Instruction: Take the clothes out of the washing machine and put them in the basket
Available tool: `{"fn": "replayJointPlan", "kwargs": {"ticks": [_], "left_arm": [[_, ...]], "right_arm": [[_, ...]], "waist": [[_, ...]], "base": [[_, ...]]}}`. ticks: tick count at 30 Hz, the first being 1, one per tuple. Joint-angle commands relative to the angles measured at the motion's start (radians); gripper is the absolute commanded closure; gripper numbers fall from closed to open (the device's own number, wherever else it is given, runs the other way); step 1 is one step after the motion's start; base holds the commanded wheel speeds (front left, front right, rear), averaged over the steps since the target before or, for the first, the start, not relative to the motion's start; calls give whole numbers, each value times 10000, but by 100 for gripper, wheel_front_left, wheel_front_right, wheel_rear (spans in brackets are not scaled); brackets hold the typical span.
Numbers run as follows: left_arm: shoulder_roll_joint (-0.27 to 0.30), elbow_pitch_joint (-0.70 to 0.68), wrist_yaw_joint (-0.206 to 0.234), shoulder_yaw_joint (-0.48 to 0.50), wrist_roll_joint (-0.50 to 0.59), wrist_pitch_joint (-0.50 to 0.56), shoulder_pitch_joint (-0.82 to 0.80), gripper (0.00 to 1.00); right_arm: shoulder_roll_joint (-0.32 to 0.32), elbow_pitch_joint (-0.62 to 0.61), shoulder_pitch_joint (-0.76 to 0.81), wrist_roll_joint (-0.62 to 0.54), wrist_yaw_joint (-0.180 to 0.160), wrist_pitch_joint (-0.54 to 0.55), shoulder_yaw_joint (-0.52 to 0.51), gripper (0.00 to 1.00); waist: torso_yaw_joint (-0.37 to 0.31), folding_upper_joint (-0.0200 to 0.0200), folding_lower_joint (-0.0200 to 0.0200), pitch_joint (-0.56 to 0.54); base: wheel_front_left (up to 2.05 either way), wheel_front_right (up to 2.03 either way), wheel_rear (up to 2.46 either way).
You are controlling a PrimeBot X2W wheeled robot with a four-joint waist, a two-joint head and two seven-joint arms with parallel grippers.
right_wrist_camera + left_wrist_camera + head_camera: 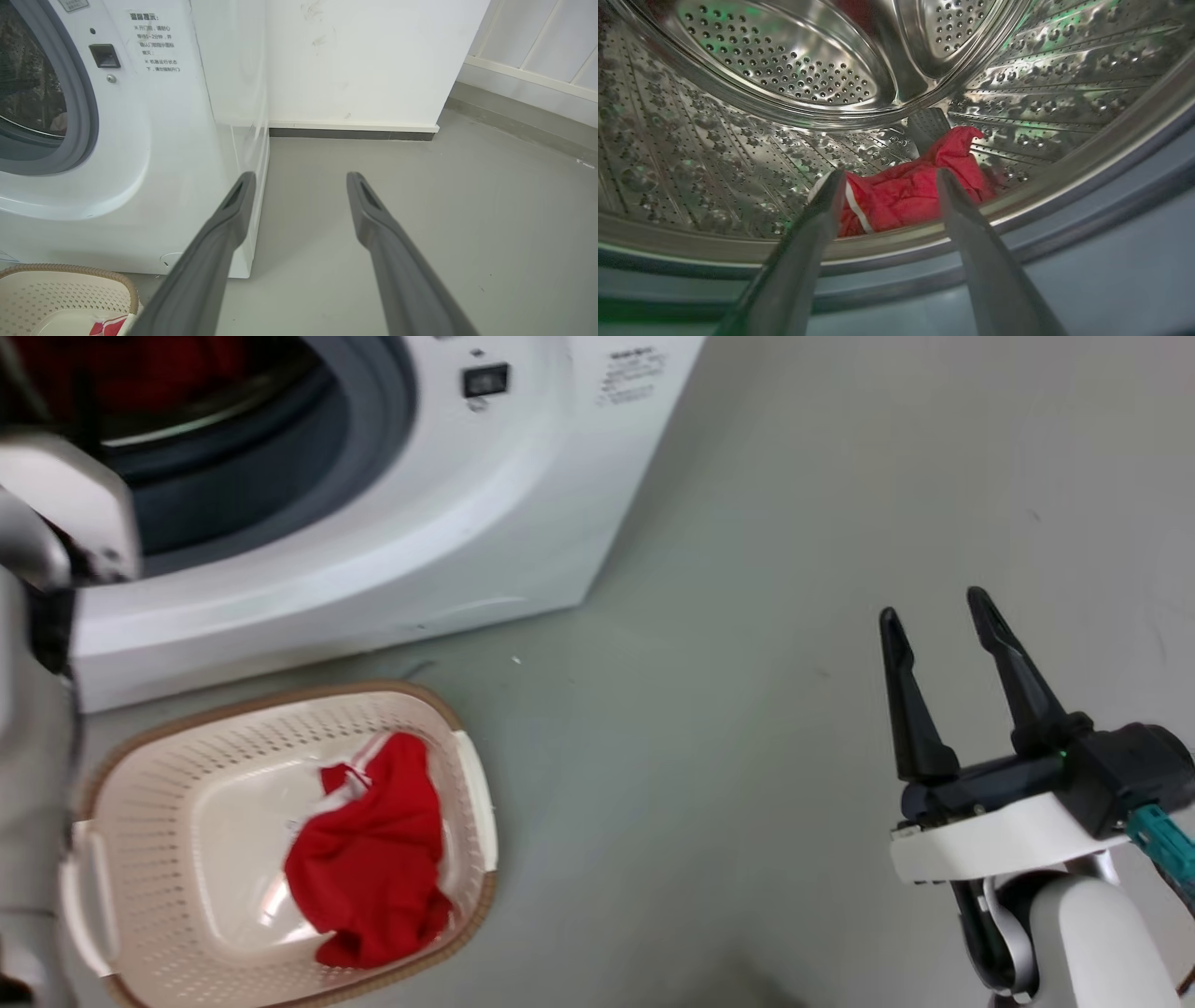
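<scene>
Left gripper (891, 172) spread apart, empty. Just beyond fingertips (833, 186), on drum floor (738, 154): crumpled red garment (915, 193). Probably light, limp, soft; pinch raised fold.

The floor (840, 523) is smooth and grey-green, with a few faint scuffs and specks. A white wall (364, 60) stands at its far edge, lightly smudged near the top, and ends in a pale skirting strip (350, 126) over a dark band (350, 134). To the right, a second wall (546, 37) of pale panels with a cream rail (528, 77) runs off at an angle, in soft, even light.
</scene>
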Motion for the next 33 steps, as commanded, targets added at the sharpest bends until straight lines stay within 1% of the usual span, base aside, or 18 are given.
{"fn": "replayJointPlan", "kwargs": {"ticks": [1,11,17,21,26,31,33], "left_arm": [[132,83,-21,-20,81,72,-312,0],[1619,911,-389,-529,788,1748,-2735,0],[2419,1061,-609,-844,1086,3256,-3820,0],[2764,1005,-666,-868,1086,4480,-4321,0],[3109,770,-692,-838,1021,5909,-4571,0],[3482,372,-679,-761,948,7057,-4412,0],[3525,183,-641,-719,871,7333,-4331,0]], "right_arm": [[10,62,-206,79,-9,-90,41,0],[12,695,-766,551,-10,-624,619,0],[12,1009,-1012,818,-9,-807,841,0],[12,1129,-1092,956,-9,-895,935,0],[12,1289,-1179,1060,-10,-945,1144,0],[12,1313,-1224,1125,-10,-970,1225,0],[12,1292,-1181,1150,-9,-971,1203,0]], "waist": [[-540,0,-2,599],[-1434,0,-2,1796],[-1877,0,-2,2374],[-2078,0,-2,2686],[-2291,0,-2,2949],[-2470,0,-2,3207],[-2469,0,-2,3312]], "base": [[0,0,0],[0,0,0],[0,0,0],[0,0,0],[0,0,0],[0,0,0],[0,0,0]]}}
